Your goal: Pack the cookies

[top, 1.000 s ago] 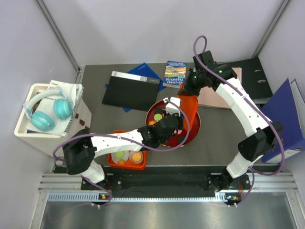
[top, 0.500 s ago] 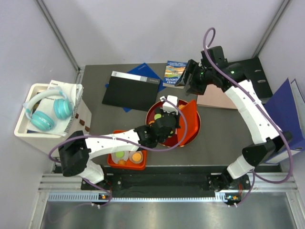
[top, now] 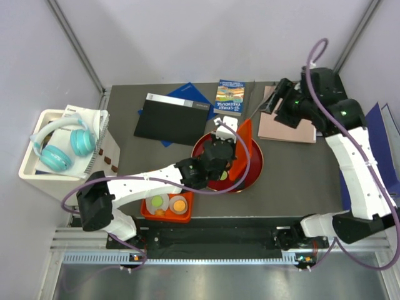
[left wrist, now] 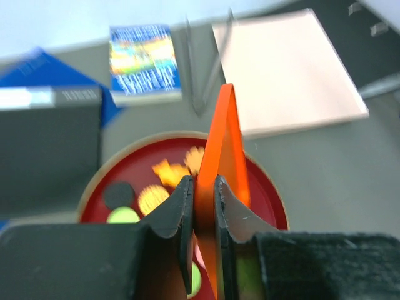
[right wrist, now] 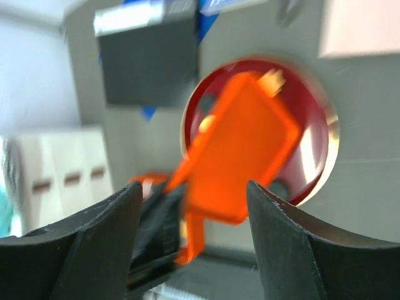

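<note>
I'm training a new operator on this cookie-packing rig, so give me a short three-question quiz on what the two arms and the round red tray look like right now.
1. True or false: the left gripper is shut on the flat orange plastic panel, holding it on edge.
2. Pick one. The right gripper is: A) open and holding nothing; B) shut on a cookie; C) shut on a book.
3. What lies in the round red glossy tray under the panel?
Key: 1 true. 2 A. 3 small flat cookies, among them black, green and yellow discs.
</note>
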